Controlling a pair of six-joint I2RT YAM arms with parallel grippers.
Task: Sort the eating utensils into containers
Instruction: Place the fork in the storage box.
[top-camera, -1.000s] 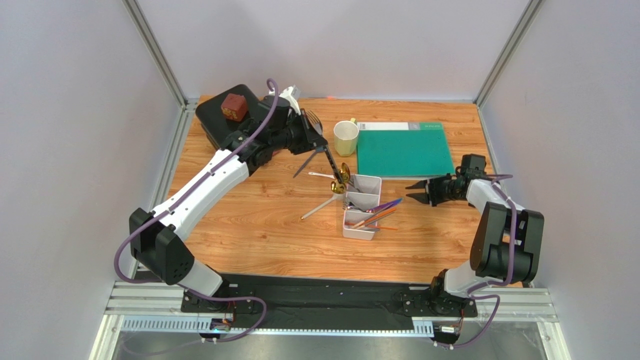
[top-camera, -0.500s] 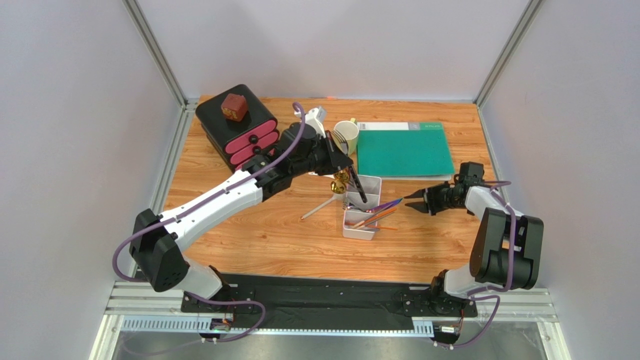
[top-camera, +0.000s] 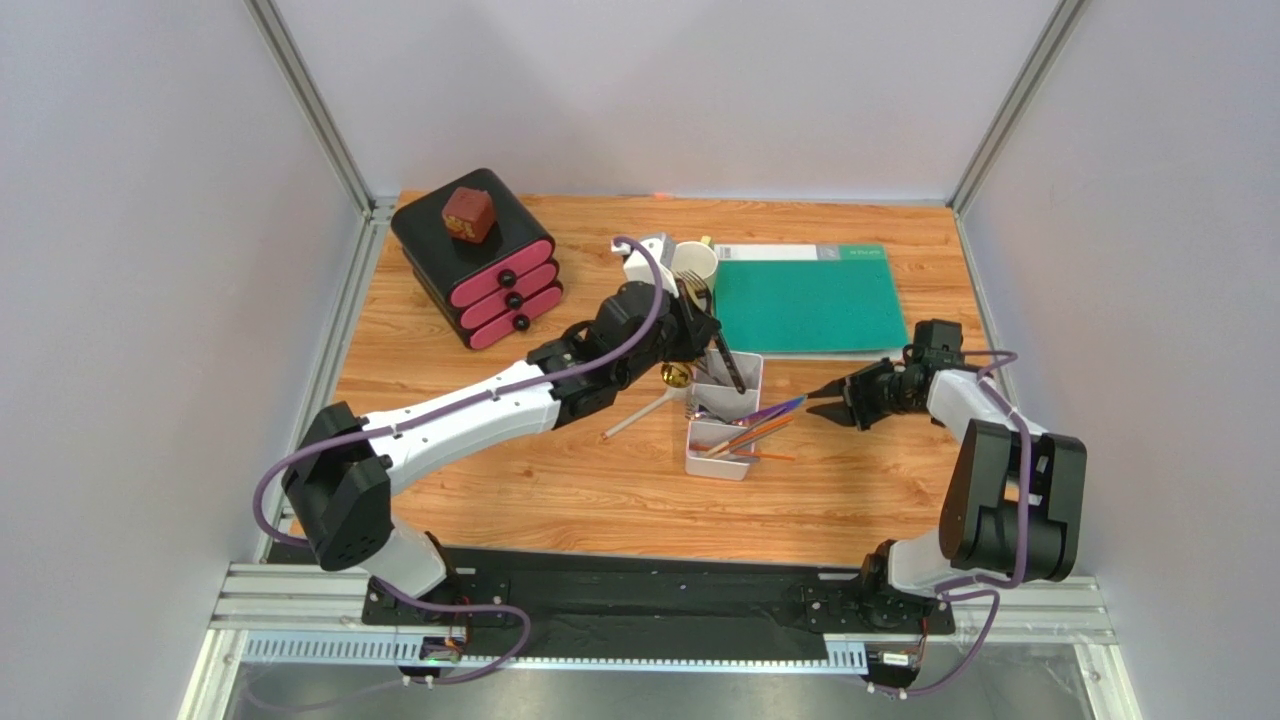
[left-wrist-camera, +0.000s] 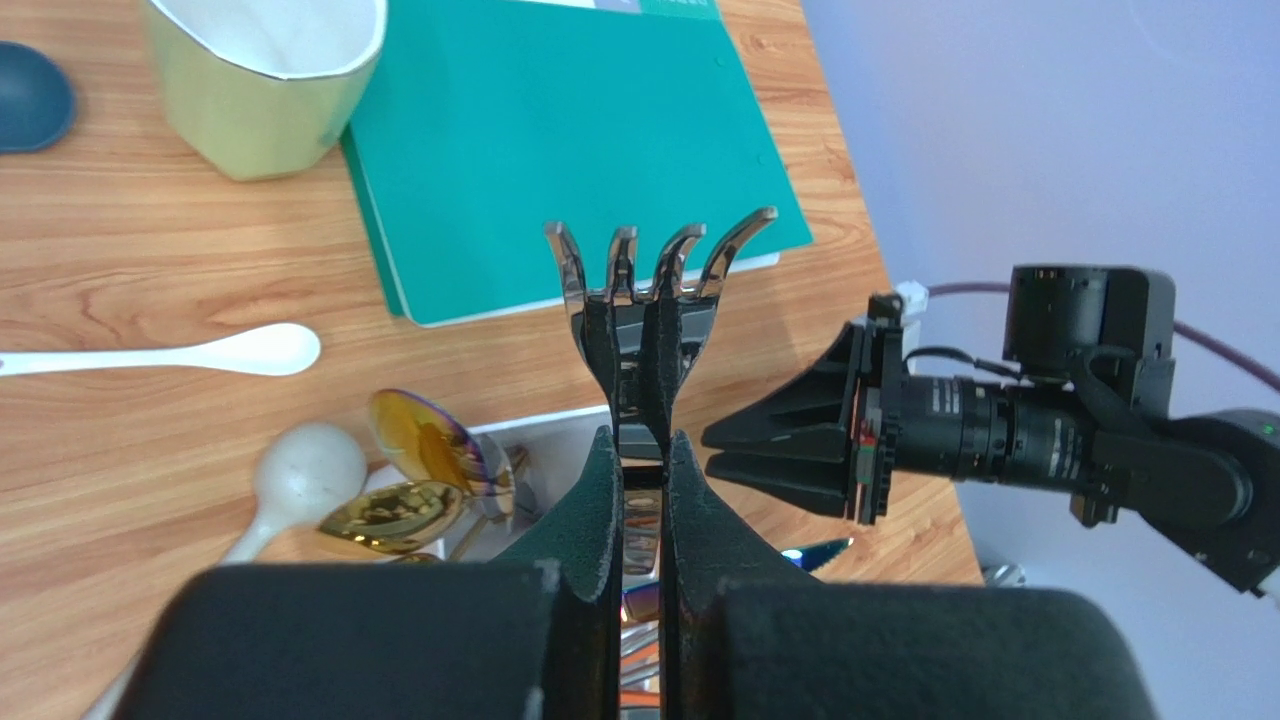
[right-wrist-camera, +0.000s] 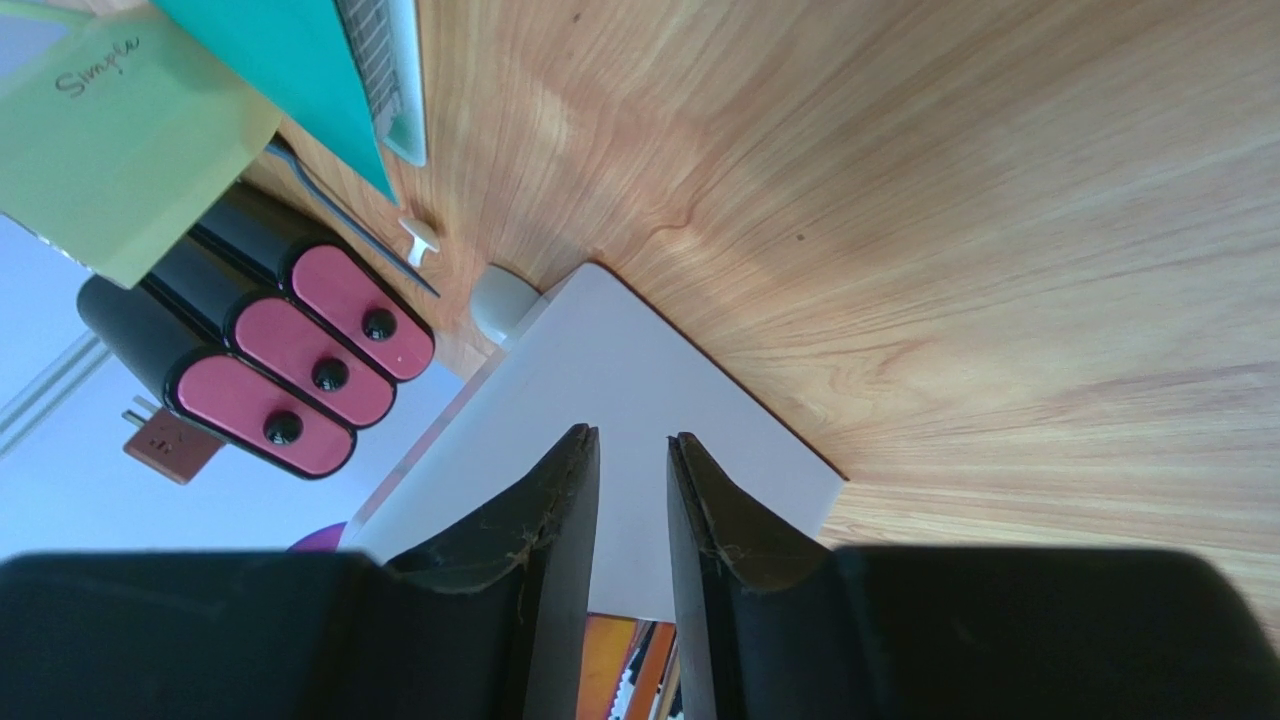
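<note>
My left gripper (top-camera: 694, 320) (left-wrist-camera: 643, 450) is shut on the neck of a dark metal fork (left-wrist-camera: 658, 278) (top-camera: 724, 365), which slants down over the far compartment of the white divided tray (top-camera: 715, 470) (left-wrist-camera: 549, 428). The near compartment holds an iridescent purple knife and orange-brown chopsticks (top-camera: 759, 425). Out over the tray's left edge lean a gold spoon (left-wrist-camera: 388, 515) and an iridescent spoon (left-wrist-camera: 428, 435); left of it lie two white spoons (left-wrist-camera: 226, 353) (left-wrist-camera: 301, 468). My right gripper (top-camera: 839, 402) (right-wrist-camera: 631, 438) is open and empty, level with the tray's right wall (right-wrist-camera: 646, 375).
A cream cup (top-camera: 691, 270) and a green notebook (top-camera: 809, 300) sit behind the tray. The black box with pink drawers (top-camera: 478, 263), a red-brown block (top-camera: 469, 213) on top, stands at the back left. A dark blue rounded object (left-wrist-camera: 30, 93) lies beside the cup.
My left arm has moved a little to the right, carrying the fork to above the tray. The right gripper has barely moved.
</note>
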